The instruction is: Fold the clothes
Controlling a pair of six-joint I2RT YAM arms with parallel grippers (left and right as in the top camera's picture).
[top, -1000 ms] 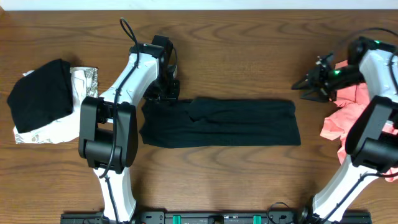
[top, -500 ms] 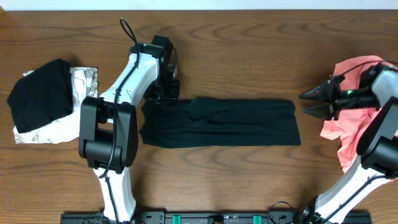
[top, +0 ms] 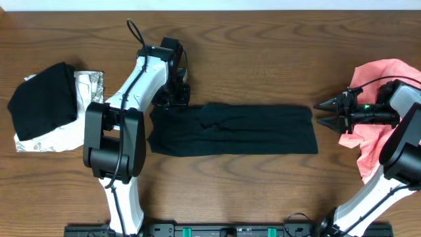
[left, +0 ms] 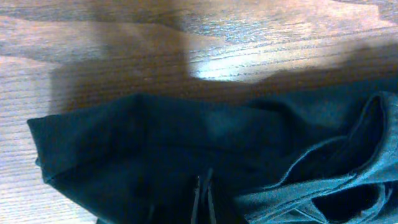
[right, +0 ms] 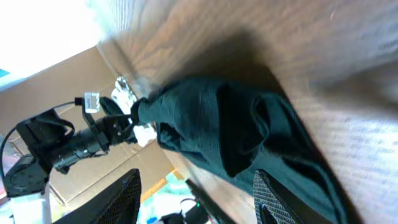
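Overhead | 2 black: long T-shirt (top: 230,130), piled T-shirt (top: 43,99) | 1 patterned shirt (top: 89,84) | 1 pink shirt (top: 378,72) | left gripper (top: 172,100) jaws pinch long T-shirt | right gripper (top: 317,113) jaws spread, moved lower

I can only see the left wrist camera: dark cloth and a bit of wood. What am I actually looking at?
Observer: From overhead, that cloth is a black T-shirt folded into one long strip across the middle of the table.
Visitor: Is the other arm doing anything?
Observer: The right gripper is open and points at the strip's right end, just clear of it.
Visitor: Are there any more clothes?
Observer: Yes, at both ends of the table: a salmon-pink garment on the right, and on the far left a black garment on top of a white-grey patterned one.
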